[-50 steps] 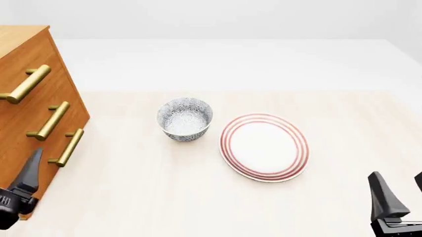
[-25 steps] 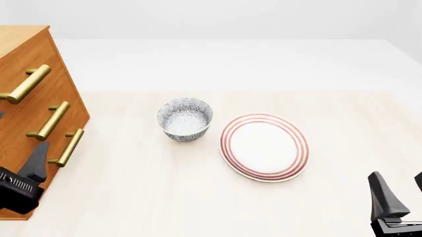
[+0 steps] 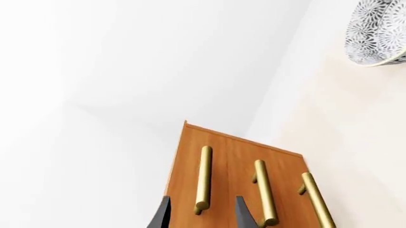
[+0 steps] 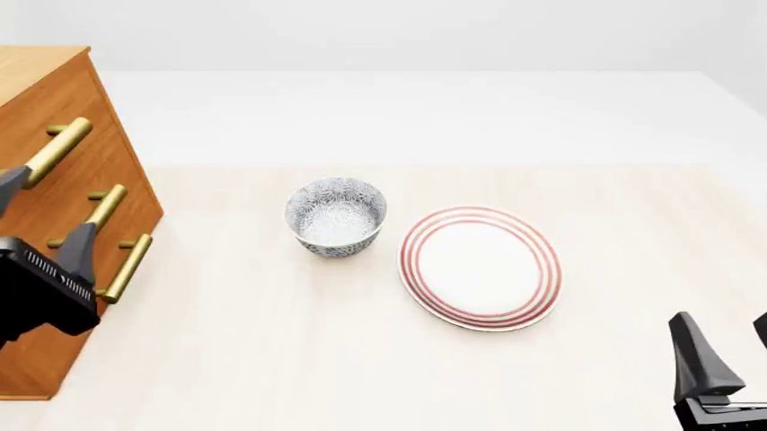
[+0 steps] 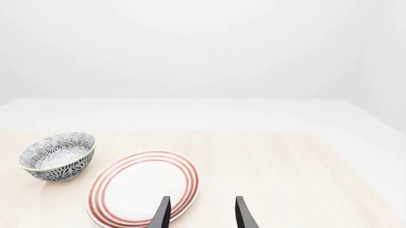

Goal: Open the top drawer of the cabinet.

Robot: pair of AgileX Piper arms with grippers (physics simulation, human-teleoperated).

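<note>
So since the frame a second back, the left gripper (image 4: pixel 48 211) had climbed from down near the bottom handle to up in front of the large orange-brown wooden three-drawer cabinet (image 4: pixel 54 81) at the table's far left. Its dark fingers (image 3: pixel 163 214) were spread apart with nothing between them, sitting either side of the near end of the brass bar handle (image 3: pixel 203 179) on the uppermost drawer (image 3: pixel 190 161); couldn't tell if they touched it. That top drawer looked shut, flush with the two lower ones.

Moving right, the small blue-and-white patterned ceramic bowl (image 4: pixel 337 215) was empty, and just beside it the round white plate with red rings (image 4: pixel 480 267) had nothing on it either. No writing or labels that I could read anywhere.

Far right, the right gripper (image 5: pixel 201 211) hung low near the table edge, fingers apart and holding nothing.
</note>
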